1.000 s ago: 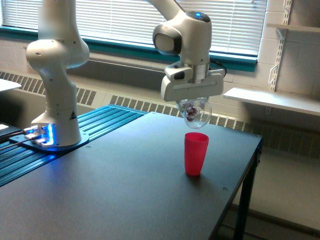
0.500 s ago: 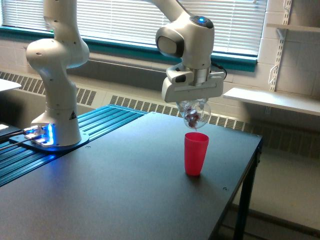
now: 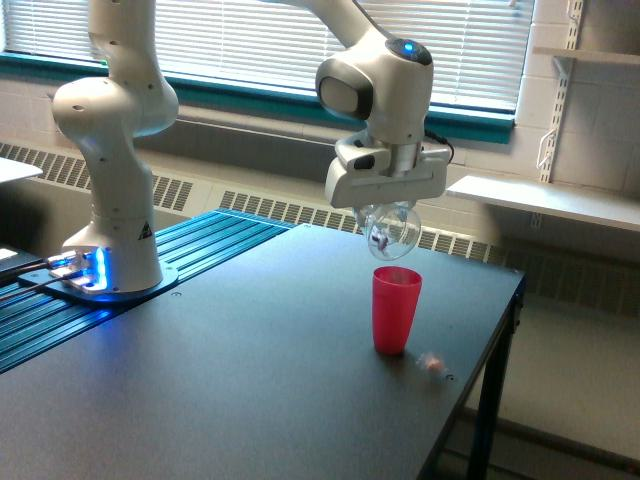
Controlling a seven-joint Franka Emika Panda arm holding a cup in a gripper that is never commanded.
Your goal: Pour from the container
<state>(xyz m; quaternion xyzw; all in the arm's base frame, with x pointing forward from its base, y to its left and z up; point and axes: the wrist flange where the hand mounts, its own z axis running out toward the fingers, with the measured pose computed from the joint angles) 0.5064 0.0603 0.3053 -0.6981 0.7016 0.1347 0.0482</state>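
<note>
Gripping the clear cup (image 3: 392, 230), our gripper (image 3: 388, 208) holds it tipped just above the pink-red cup (image 3: 396, 310) so pieces drop in, though one piece (image 3: 432, 364) lies right of it.

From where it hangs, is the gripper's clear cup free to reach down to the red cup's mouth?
Probably yes. The clear cup in the gripper hangs tilted above the red cup, with only open air between them.

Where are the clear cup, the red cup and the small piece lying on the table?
clear cup (image 3: 392, 229), exterior view, on its see-through side under the gripper.
red cup (image 3: 396, 312), exterior view, on the middle of its wall.
small piece (image 3: 432, 364), exterior view, on its pale body beside the red cup.
</note>
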